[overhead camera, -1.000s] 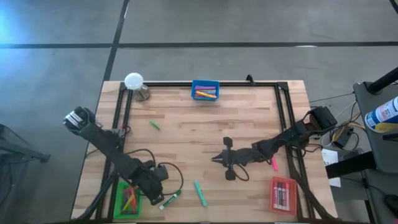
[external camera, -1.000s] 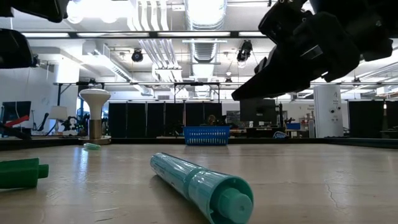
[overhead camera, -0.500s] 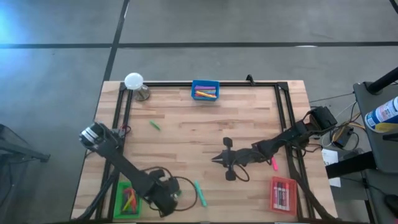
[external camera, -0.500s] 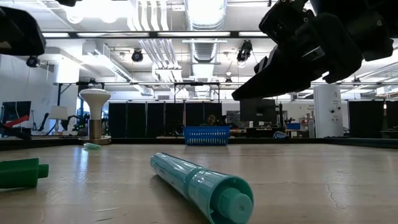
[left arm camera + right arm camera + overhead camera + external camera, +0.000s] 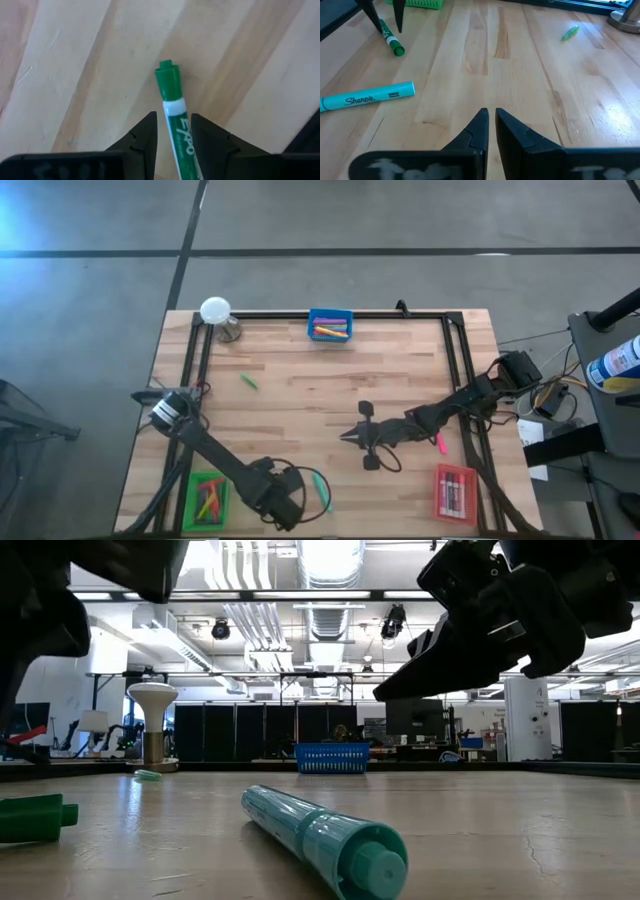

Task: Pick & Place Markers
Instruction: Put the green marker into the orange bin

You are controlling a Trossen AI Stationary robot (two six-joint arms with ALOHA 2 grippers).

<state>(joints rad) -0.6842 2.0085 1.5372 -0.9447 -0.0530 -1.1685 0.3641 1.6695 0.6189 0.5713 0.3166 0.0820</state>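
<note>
My left gripper (image 5: 174, 142) is open and points down over a green and white marker (image 5: 173, 112) near the table's near edge. One finger stands on each side of the marker's barrel, and I see no touch. The high view hides that marker under the left gripper (image 5: 285, 505). A teal marker (image 5: 320, 490) lies flat just right of it. A small green marker (image 5: 248, 381) and a pink marker (image 5: 440, 443) lie farther off. My right gripper (image 5: 350, 437) waits shut over the table's middle, above the wood.
A green tray (image 5: 190, 502) with markers sits at the near left corner, a red tray (image 5: 440, 492) at the near right, and a blue tray (image 5: 330, 313) at the far edge. A white-topped lamp (image 5: 215, 310) stands at the far left. Bare wood lies between the arms.
My left gripper has swung from just right of the green tray toward the table's right along the near edge and now stands over the green and white marker. The marker and the teal one have stayed where they were.
</note>
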